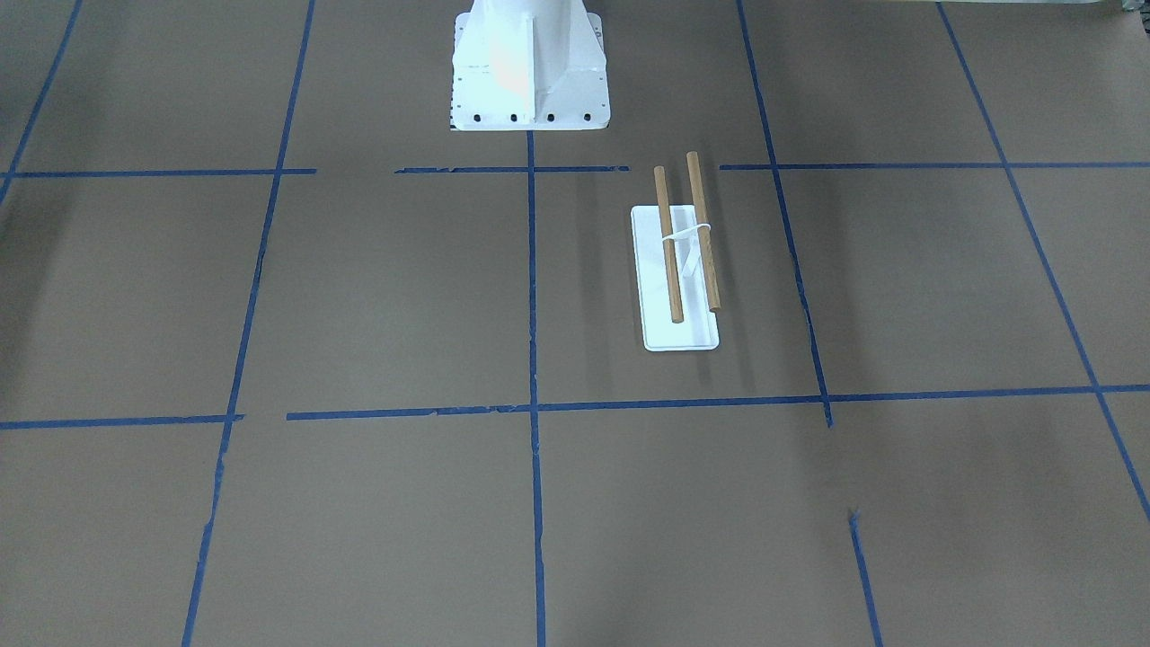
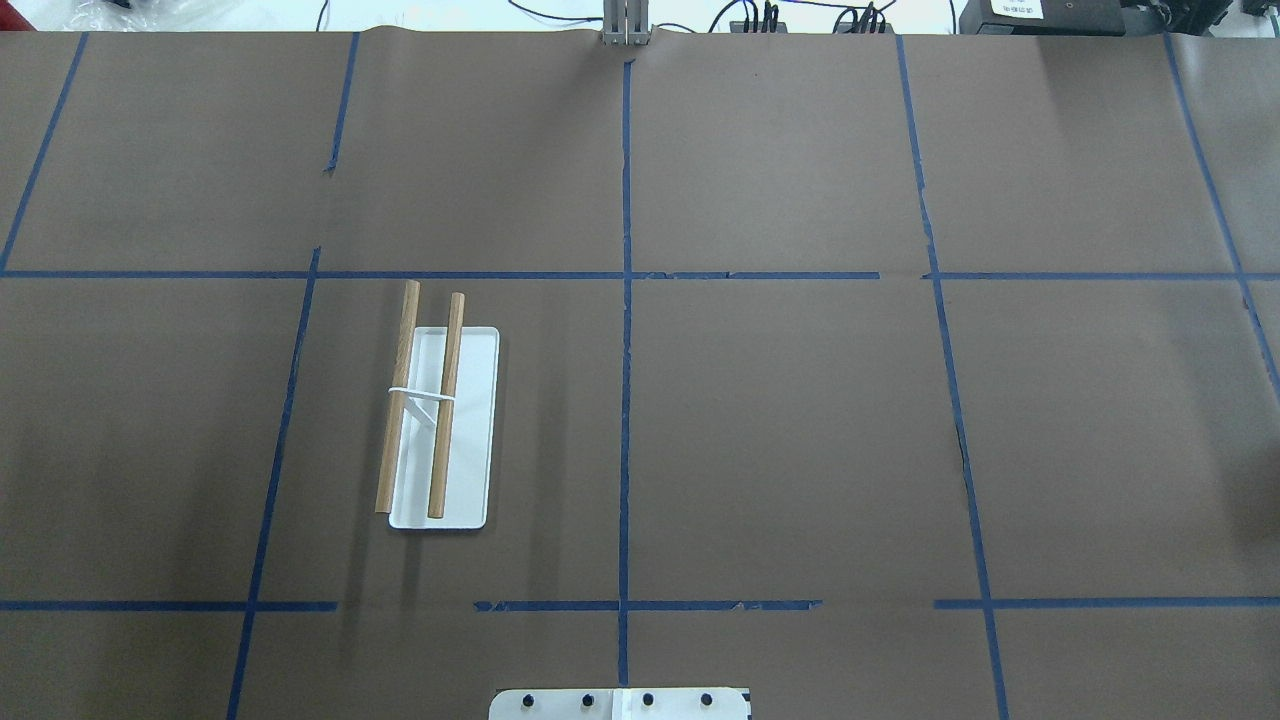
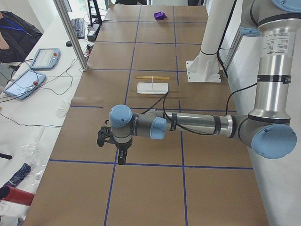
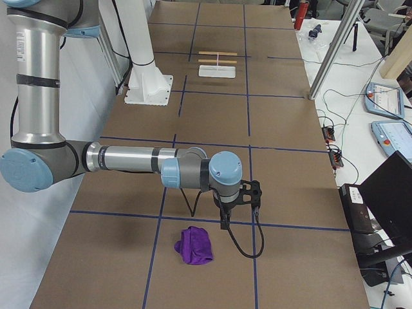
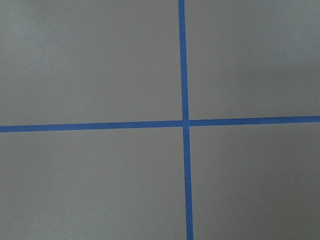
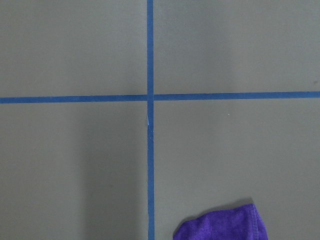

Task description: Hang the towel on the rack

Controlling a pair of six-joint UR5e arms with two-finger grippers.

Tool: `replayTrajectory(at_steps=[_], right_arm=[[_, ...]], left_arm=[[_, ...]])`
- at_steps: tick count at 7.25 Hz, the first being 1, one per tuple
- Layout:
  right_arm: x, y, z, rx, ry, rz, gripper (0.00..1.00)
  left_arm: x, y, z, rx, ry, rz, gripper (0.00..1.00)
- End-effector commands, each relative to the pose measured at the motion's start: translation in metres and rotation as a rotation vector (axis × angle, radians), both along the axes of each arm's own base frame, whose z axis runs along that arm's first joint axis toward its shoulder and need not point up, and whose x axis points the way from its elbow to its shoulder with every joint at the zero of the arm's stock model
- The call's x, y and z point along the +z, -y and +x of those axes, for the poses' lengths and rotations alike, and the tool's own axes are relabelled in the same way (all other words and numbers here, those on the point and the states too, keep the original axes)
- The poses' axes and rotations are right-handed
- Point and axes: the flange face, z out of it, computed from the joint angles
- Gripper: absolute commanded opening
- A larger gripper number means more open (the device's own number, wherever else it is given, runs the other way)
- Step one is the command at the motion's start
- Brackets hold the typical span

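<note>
The rack stands left of the table's middle in the overhead view, two wooden rods over a white base; it also shows in the front view and both side views. Nothing hangs on it. The purple towel lies crumpled on the brown table at the robot's right end, far from the rack; its edge shows in the right wrist view. My right gripper hovers just beside the towel. My left gripper hovers over the table's opposite end. I cannot tell whether either is open or shut.
The white robot pedestal stands at the table's back middle. Blue tape lines grid the brown table. A metal post and a side desk with tablets and cables run along the operators' side. A laptop sits there too.
</note>
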Motion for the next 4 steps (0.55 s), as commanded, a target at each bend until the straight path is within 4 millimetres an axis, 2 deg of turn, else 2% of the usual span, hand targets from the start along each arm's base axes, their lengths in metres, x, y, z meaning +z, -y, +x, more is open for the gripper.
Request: replayTrajectory(at_steps=[1,3,4], right_arm=[[-0.001,0.001,0.000,0.003,0.004,-0.001,1.00],[-0.002,0.001,-0.002,0.007,0.028,-0.009,1.00],[-0.011,0.009,-0.011,-0.007,0.044,0.006,1.00]], left_arm=[[0.000,0.000,0.000,0.000,0.000,0.002,1.00],[-0.003,0.000,0.000,-0.002,0.000,0.005,1.00],[-0.004,0.000,0.000,0.000,0.000,0.007,1.00]])
